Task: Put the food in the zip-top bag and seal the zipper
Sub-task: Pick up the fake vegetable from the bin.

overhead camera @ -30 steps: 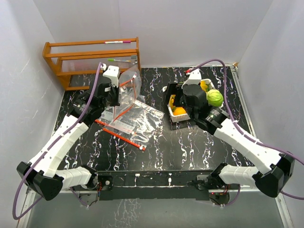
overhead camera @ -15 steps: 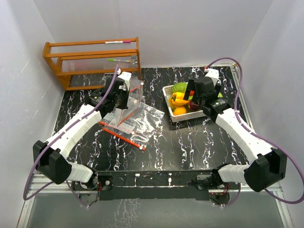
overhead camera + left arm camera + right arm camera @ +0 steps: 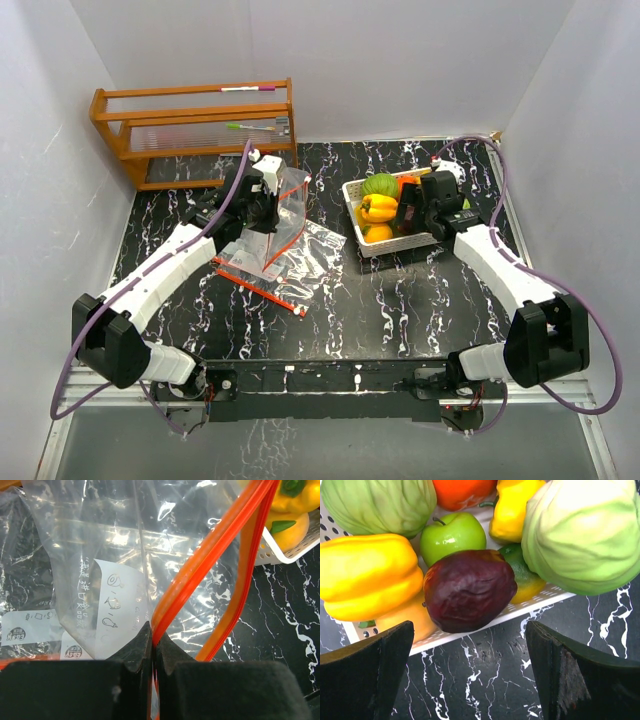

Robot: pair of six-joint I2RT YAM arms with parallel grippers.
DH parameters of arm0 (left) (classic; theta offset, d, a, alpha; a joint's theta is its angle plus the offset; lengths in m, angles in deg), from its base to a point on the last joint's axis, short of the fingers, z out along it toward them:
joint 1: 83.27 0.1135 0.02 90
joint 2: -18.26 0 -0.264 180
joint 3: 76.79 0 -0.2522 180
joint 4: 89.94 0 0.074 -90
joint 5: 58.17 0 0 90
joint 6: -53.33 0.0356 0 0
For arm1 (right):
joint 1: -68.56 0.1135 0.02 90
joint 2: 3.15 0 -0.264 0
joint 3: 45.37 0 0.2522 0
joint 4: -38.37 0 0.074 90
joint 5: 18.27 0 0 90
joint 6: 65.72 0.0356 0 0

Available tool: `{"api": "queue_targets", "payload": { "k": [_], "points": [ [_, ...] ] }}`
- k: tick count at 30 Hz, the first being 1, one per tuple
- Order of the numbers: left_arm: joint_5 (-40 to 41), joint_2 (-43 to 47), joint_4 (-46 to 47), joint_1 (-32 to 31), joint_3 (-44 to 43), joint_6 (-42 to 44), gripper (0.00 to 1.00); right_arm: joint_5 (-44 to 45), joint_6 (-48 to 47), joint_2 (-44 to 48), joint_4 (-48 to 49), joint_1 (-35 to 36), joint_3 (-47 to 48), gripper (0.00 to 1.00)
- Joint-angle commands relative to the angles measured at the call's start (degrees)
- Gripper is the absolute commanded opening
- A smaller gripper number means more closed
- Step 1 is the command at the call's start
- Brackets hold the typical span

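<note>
You have a black desk (image 3: 400, 310) veined white, a clear bag (image 3: 90, 545) with an orange zipper (image 3: 215, 550) (its label (image 3: 120, 605) white), a yellow pepper (image 3: 365, 575) and a maroon fruit (image 3: 467, 587).

Mirrored, illegible print on white label (image 3: 121, 607) of zip-top bag (image 3: 100, 535)

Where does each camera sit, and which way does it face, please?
Top external: above and behind, looking down on the table; left arm and right arm show.
Left wrist: on the left arm, facing the zip-top bag; left gripper shut on its zipper.
Right wrist: on the right arm, facing the basket of food; right gripper open.
Shared: all three show the yellow pepper.
</note>
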Motion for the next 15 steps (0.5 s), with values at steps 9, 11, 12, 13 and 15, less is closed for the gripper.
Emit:
{"api": "queue_targets", "payload": {
  "k": [9,11,12,13,15],
  "points": [
    [-1.8,1.5,1.4,0.2,1.0,-0.2,0.00,9.4,-3.1,1.0,7.2,-1.2,2.7,0.98],
    [-1.9,1.4,1.3,0.2,0.9,-0.1,0.00,11.8,-3.5,1.1,7.2,-1.4,4.3,0.98],
    [-1.9,1.4,1.2,0.2,0.9,-0.1,0.00,13.1,-4.0,0.9,7.2,-1.5,5.1,0.98],
    [-1.9,1.4,1.2,0.2,0.9,-0.1,0.00,14.3,-4.6,0.4,7.2,-1.6,5.9,0.98],
    [-1.9,1.3,1.2,0.3,0.9,-0.1,0.00,16.6,-5.4,-1.0,6.3,-2.2,7.7,0.98]
  ]
}}
